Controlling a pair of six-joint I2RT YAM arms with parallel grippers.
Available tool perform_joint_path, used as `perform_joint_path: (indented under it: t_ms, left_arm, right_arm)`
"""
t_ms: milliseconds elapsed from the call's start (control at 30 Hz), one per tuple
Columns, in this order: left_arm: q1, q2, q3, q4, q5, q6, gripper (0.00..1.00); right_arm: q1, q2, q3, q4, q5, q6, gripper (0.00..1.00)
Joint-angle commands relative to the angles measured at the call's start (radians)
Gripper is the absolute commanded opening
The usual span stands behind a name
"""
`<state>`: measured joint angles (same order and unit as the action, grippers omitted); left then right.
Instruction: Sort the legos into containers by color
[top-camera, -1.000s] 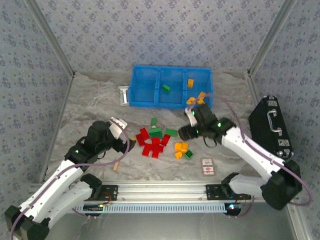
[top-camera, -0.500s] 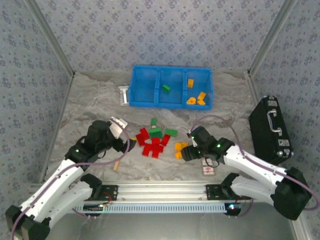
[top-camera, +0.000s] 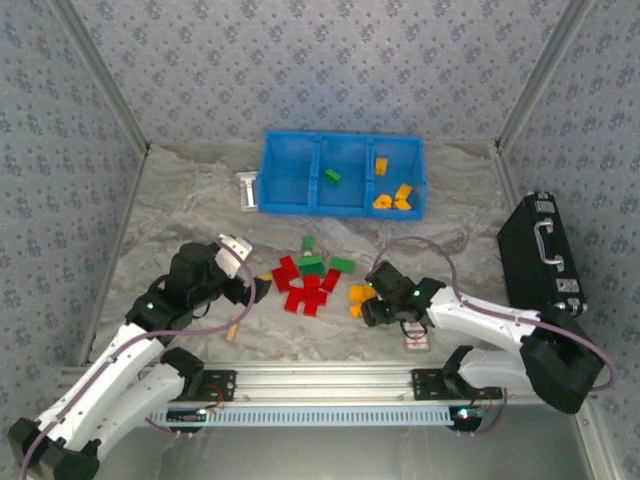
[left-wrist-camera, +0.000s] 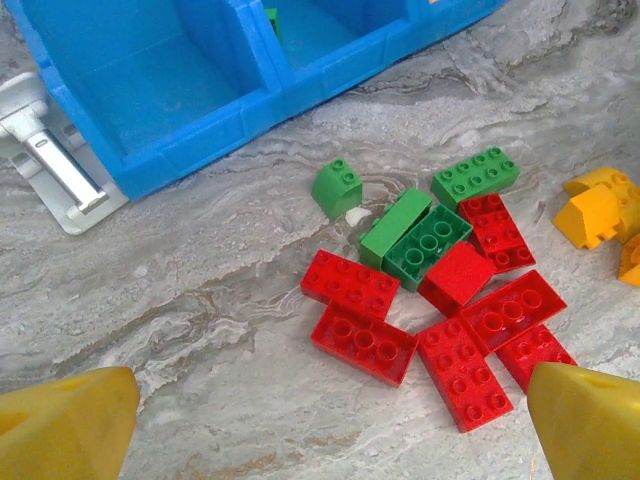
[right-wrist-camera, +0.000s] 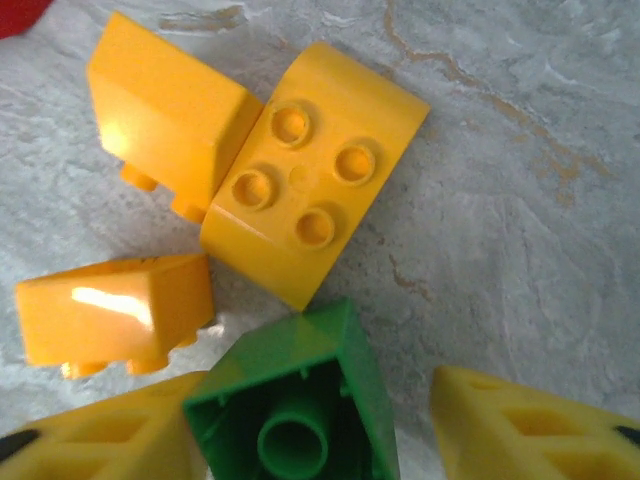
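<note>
we are starting at the right claw (right-wrist-camera: 315, 425), whose yellow fingers (right-wrist-camera: 530, 425) are standing partly spread on either side of an upturned green brick (right-wrist-camera: 300, 400). the left finger is touching the brick's side, while a strip of table is showing between the brick and the right finger, so the pinch is not closed. just beyond that brick three loose orange bricks are lying on the marble-patterned table (right-wrist-camera: 520, 200): a rounded one (right-wrist-camera: 310, 170) with four studs up, a sloped one (right-wrist-camera: 160, 110) touching it, and a third (right-wrist-camera: 110, 310) on its side near the left finger. from above we are seeing this claw (top-camera: 372, 300) sitting low at the right end of the loose pile, with a small red-and-white card (top-camera: 416, 333) just beside it and a black case (top-camera: 545, 255) well off to its right. the left claw (left-wrist-camera: 328, 420) is hovering wide open with nothing between its tips, looking down on the red bricks (left-wrist-camera: 430, 320), which are lying clustered and touching, with loose green bricks (left-wrist-camera: 420, 235) at their far edge. a tan stick (top-camera: 233, 330) is lying near that arm. at the far side the blue bin (top-camera: 340, 208) is sitting with a lone green brick (top-camera: 332, 177) in its middle compartment and sorted orange bricks (top-camera: 392, 197) in its right one. a grey-white clip (top-camera: 248, 190) is resting just beside its left end.
</note>
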<state>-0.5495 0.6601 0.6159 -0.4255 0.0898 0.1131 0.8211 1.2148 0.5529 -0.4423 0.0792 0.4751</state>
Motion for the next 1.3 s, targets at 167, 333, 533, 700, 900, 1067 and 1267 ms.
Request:
perform_joint_path:
  t_ms: [167,333,533,700,900,1067,1267]
  left_arm:
    - [0.002,-0.026,0.001,-0.011,-0.001,0.023,1.0]
    - [0.002,-0.021,0.001,-0.01,-0.002,0.025,1.0]
    - [0.002,-0.016,0.001,-0.007,-0.005,0.026,1.0]
    - [0.005,-0.004,-0.002,0.01,0.003,0.027,1.0]
    - [0.004,0.0,-0.002,0.005,0.026,0.018,1.0]
    - [-0.006,-0.038,-0.017,0.004,0.007,0.019,1.0]
    - [-0.008,-0.026,-0.015,0.005,0.004,0.021,1.0]
  right_arm:
    - [0.014,0.05,0.025,0.013,0.027,0.012,0.32]
    - [0.004,-0.003,0.087,-0.067,0.024,-0.007,0.29]
    - [-0.089,-0.001,0.252,-0.113,-0.023,-0.1,0.28]
    - [-0.187,0.144,0.447,-0.066,-0.041,-0.245,0.28]
    - [-0.261,0.397,0.681,-0.006,-0.104,-0.332,0.28]
    - [-0.282,0.599,0.877,-0.022,-0.107,-0.368,0.28]
    - [-0.325,0.831,1.157,-0.048,-0.116,-0.324,0.28]
